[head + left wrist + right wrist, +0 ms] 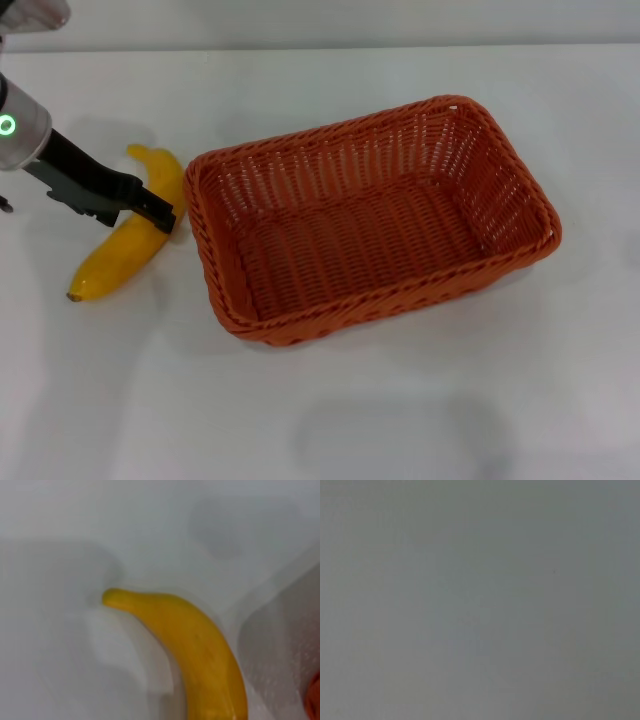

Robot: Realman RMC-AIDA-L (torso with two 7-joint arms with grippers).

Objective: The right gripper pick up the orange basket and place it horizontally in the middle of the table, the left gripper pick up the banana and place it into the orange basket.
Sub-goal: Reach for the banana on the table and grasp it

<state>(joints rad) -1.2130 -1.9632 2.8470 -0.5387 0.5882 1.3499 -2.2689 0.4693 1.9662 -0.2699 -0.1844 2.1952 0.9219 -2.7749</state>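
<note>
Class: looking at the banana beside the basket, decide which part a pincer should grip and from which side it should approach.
Grip the banana across its thick middle, coming from above: it lies flat on the table, its curved sides exposed, and the left pincer sits there.

orange basket [370,215] beside banana [125,245], table [400,400] bare

No legible text, labels or signs.

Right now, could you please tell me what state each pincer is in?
Left pincer: over the banana beside the orange basket; open.
Right pincer: not in view.
</note>
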